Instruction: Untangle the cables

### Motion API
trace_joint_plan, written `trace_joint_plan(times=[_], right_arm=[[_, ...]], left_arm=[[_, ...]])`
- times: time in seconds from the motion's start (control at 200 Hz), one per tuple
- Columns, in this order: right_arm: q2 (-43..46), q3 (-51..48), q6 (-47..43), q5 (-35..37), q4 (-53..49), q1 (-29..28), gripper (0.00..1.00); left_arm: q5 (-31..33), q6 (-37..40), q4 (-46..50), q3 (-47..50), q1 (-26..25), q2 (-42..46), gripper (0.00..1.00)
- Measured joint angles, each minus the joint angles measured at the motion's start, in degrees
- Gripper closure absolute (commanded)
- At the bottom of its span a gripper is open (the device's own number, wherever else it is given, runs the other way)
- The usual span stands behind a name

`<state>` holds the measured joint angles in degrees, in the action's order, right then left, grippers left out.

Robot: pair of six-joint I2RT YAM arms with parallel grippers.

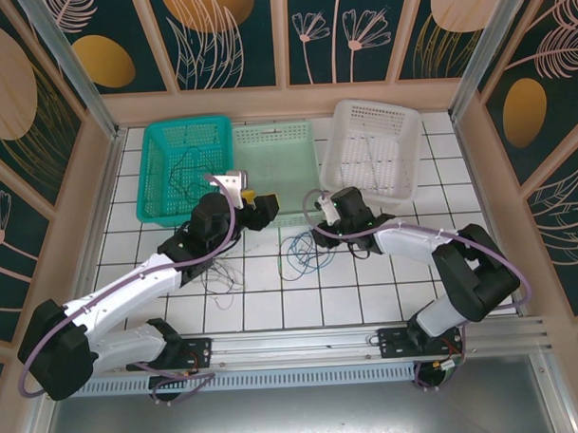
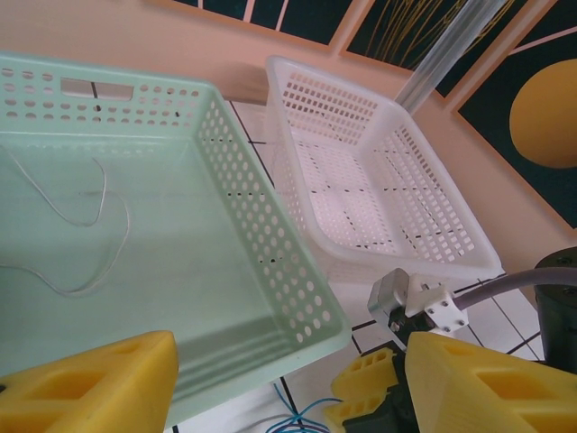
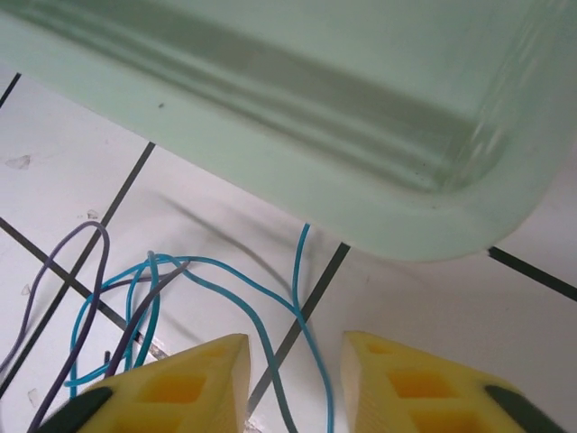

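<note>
Blue cable point(image 1: 298, 257) lies in loose loops on the white tiles in front of the pale green basket point(image 1: 288, 140). Two of its strands point(image 3: 302, 334) run between the yellow fingers point(image 3: 185, 383) of my right gripper point(image 3: 296, 388), which stands open low over the tiles, the pads clear of the strands. A dark purplish cable point(image 3: 77, 271) crosses the blue loops to the left. A whitish cable point(image 2: 95, 225) rests inside the green basket point(image 2: 270, 262). My left gripper point(image 1: 255, 206) hangs open at that basket's near rim, with nothing between its fingers point(image 2: 90, 388).
A teal basket point(image 1: 155, 174) with a thin dark wire stands at the back left, a white basket point(image 1: 401, 165) at the back right. More thin wires point(image 1: 220, 276) lie on the tiles by the left arm. The two grippers are close together.
</note>
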<state>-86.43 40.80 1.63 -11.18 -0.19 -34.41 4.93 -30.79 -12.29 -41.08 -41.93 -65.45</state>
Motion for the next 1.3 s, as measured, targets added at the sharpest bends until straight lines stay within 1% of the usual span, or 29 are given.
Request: trace_joint_plan(times=[0.035,0.08,0.18,0.285,0.41,0.561,0.766,0.986,1.181,1.301], right_arm=[[0.0,0.02,-0.09,-0.59,-0.2,0.35,0.83],[0.0,0.04,0.13,-1.01,-0.35,0.66,0.87],[0.02,0.07,-0.13,-1.84,-0.5,0.92,0.93],[1.03,0.04,0.04,-2.45,-0.74,0.9,1.0],[6.32,0.04,0.04,-2.89,-1.01,0.63,1.0],[14.99,0.13,-0.04,-3.5,-1.88,-0.85,1.0],[19.93,3.13,-0.26,-3.45,-7.98,-1.44,1.0],[28.26,5.49,-0.28,-3.13,-12.85,-1.44,1.0],[34.53,11.76,-0.24,-1.44,-13.88,-1.42,1.0],[36.94,15.91,-0.24,-0.37,-14.03,-1.42,1.0]], left_arm=[[0.0,0.0,0.02,0.07,0.02,0.15,0.32],[0.0,0.0,0.02,0.17,0.02,0.37,0.32],[-0.02,0.0,-0.02,0.22,0.02,0.72,0.32],[-1.14,-0.46,-0.55,0.24,0.0,0.63,0.35],[-3.58,-1.33,-2.4,0.22,-0.57,-1.16,0.37],[-6.27,-1.51,-2.99,0.22,-3.34,-5.4,0.37],[-8.81,-1.51,-3.3,-0.28,-6.32,-9.99,0.39],[-8.83,-1.88,-4.48,-0.39,-6.45,-10.99,0.38],[-7.85,-1.86,-4.74,-0.37,-6.47,-10.16,0.36],[-7.41,-1.86,-5.64,-0.37,-6.47,-9.42,0.37]])
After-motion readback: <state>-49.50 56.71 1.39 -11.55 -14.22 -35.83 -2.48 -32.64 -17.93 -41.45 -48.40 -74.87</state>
